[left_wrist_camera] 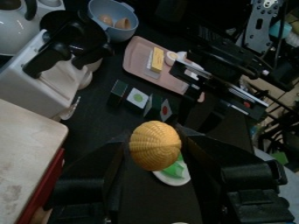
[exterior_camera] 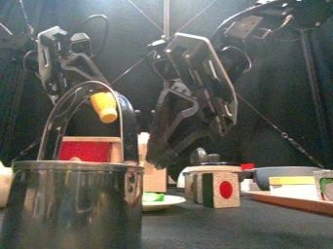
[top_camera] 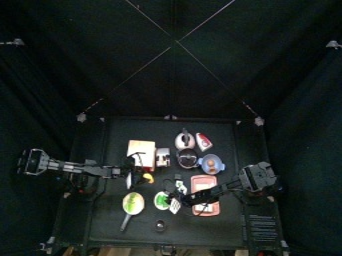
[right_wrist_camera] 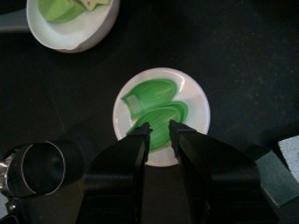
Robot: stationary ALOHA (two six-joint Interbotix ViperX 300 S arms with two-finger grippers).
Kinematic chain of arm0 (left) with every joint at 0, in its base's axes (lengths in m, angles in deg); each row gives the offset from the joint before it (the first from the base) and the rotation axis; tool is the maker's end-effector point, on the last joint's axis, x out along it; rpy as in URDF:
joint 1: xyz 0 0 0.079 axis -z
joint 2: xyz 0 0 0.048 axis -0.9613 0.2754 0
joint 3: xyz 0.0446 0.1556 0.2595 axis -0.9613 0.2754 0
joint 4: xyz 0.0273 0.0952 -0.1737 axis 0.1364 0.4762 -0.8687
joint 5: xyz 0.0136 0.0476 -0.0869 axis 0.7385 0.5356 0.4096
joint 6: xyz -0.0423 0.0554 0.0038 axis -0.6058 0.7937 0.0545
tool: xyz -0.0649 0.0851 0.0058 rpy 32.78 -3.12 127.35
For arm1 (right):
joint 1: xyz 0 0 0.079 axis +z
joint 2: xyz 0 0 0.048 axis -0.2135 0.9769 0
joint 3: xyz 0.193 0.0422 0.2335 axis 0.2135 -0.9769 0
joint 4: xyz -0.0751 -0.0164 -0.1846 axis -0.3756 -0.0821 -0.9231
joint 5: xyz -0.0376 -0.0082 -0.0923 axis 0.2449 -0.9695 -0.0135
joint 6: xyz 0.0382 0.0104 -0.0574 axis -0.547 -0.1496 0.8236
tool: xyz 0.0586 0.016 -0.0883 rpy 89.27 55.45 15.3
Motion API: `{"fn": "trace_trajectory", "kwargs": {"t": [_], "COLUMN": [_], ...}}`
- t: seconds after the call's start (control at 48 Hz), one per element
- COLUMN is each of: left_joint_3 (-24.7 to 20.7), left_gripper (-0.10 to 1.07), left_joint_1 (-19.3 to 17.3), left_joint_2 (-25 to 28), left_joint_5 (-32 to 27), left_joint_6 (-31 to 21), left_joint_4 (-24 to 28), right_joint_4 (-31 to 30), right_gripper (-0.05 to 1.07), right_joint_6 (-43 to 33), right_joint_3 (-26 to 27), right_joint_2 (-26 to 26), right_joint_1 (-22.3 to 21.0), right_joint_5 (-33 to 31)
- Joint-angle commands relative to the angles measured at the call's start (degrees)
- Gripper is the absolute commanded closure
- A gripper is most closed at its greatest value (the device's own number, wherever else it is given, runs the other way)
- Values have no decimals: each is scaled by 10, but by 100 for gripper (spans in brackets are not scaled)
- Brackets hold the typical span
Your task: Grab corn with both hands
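The left hand (left_wrist_camera: 149, 188) is clamping the small yellow stubby corn piece (left_wrist_camera: 155, 145) at frame centre. The right hand (right_wrist_camera: 162, 140), jaws narrowly parted and empty, is hovering over a white plate (right_wrist_camera: 198, 101) of greens; it should be crossing to the corn's free end.

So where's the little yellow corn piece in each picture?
Top view: the stubby bright-yellow corn is left of the table's middle.
Front view: raised at upper left, above the metal pot.
Left wrist view: in the centre, gripped by the left gripper.
Right wrist view: not in it.
Shared landmark: the white plate of green leaves.
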Motion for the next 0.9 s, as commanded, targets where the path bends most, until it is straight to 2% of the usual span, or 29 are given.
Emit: {"fn": "trace_trajectory", "kwargs": {"t": [0.0,0.229,0.375,0.542,0.75,0.875], "left_joint_3": [-7,-13,-17,-24,-31,-36], "left_gripper": [32,32,32,32,32,32], "left_joint_1": [1,11,23,33,42,49], "left_joint_2": [-1,-1,-1,3,11,12], "left_joint_5": [3,3,6,14,23,23], "left_joint_6": [1,1,1,2,3,2], "left_joint_4": [1,1,2,3,6,22], "right_joint_4": [-39,-197,-256,-287,-292,-294], "right_gripper": [36,35,35,33,19,16], "right_joint_6": [2,-5,-9,-11,-6,-6], "right_joint_3": [16,33,37,44,57,58], "right_joint_2": [-21,-53,-76,-81,-71,-71], "right_joint_1": [-10,-11,-8,-7,-10,-11], "right_joint_5": [-6,-62,-115,-117,-112,-111]}}
